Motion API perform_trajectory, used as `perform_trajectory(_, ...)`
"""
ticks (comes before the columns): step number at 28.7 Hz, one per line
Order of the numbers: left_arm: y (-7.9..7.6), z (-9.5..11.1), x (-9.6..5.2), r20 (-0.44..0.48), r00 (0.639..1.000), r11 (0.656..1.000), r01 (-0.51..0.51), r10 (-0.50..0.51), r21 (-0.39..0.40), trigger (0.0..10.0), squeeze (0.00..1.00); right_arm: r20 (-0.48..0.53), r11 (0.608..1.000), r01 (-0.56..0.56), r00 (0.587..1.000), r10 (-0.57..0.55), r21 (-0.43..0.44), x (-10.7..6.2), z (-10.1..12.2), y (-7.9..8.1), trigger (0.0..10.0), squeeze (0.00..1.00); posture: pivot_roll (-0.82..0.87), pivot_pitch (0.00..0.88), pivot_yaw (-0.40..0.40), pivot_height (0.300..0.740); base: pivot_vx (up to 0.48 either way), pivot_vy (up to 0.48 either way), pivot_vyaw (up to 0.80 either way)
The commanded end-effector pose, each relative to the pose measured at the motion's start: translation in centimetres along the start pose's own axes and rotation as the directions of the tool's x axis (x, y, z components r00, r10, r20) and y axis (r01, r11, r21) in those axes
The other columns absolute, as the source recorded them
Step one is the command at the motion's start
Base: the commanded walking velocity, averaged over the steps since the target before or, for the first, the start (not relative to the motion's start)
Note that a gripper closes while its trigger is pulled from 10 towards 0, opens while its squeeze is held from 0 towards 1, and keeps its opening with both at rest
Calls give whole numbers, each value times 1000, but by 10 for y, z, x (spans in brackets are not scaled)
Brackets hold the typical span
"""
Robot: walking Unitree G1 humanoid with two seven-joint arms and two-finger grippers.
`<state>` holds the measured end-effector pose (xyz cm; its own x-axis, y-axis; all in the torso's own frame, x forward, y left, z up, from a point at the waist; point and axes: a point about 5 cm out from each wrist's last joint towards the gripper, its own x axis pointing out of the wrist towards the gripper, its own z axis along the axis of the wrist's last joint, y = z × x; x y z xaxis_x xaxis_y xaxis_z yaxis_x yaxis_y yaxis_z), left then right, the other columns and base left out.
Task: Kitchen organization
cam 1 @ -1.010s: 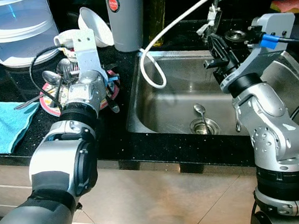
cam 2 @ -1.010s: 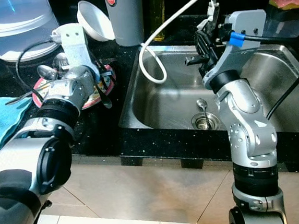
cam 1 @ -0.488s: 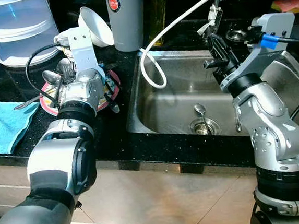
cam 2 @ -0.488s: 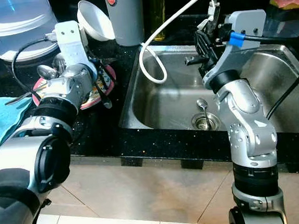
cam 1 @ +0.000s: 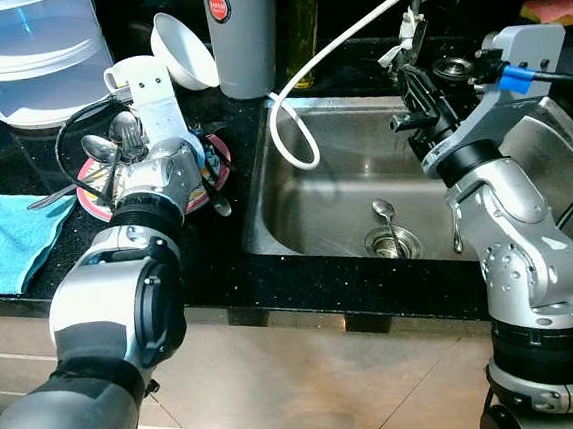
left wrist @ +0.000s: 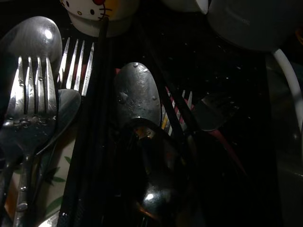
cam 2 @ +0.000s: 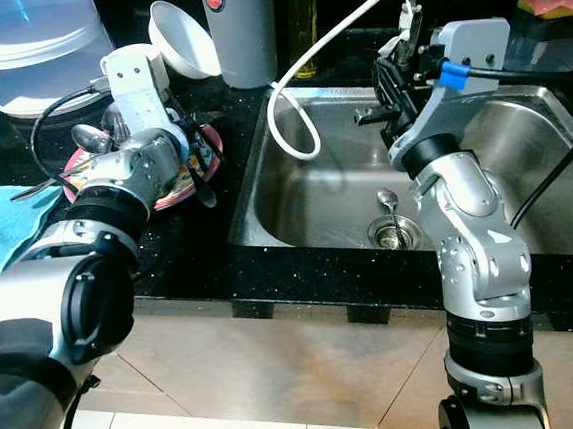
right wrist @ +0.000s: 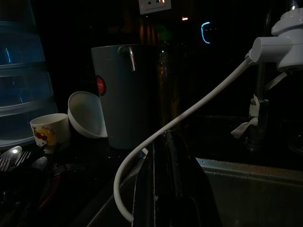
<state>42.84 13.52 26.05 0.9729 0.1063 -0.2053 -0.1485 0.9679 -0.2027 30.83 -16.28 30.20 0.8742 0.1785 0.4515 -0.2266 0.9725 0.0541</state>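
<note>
A red-rimmed plate (cam 1: 92,196) on the black counter holds several wet spoons (left wrist: 137,94) and forks (left wrist: 28,109). My left gripper (left wrist: 122,33) hangs low over this cutlery, open, with one spoon bowl lying between its black fingers (left wrist: 92,118). A cartoon mug (left wrist: 97,12) stands just beyond the fingertips. My right gripper (right wrist: 165,142) is shut on nothing and held up over the back rim of the sink (cam 1: 523,169). One spoon (cam 1: 382,211) lies by the drain.
A white hose (cam 1: 337,44) loops from the tap into the sink. A white bowl (cam 1: 182,48) leans on a grey canister (cam 1: 241,33). A blue towel (cam 1: 8,239) lies left, with plastic drawers (cam 1: 27,56) behind.
My left wrist has turned and shifted slightly left and back over the plate. The right arm has not moved.
</note>
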Motion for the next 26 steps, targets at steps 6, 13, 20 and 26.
perform_trajectory(6,9,-9,1,-55,997,999,-50,50,7,0,0,11,1000,5,1000,-5,2,0,2,-1,10000,0,19,94,39,740,0,0,0)
perform_trajectory(13,13,-9,2,-51,996,997,-71,70,-4,0,0,12,1000,1,1000,-1,6,1,2,1,10000,0,22,95,39,740,0,0,0)
perform_trajectory(20,16,1,1,34,994,994,-101,100,47,0,0,10,1000,4,1000,-4,6,0,2,0,10000,0,22,96,39,740,0,0,0)
perform_trajectory(26,17,31,-5,258,956,968,-187,141,167,10000,0,12,1000,5,1000,-5,6,-1,3,0,10000,0,23,99,41,740,0,0,0)
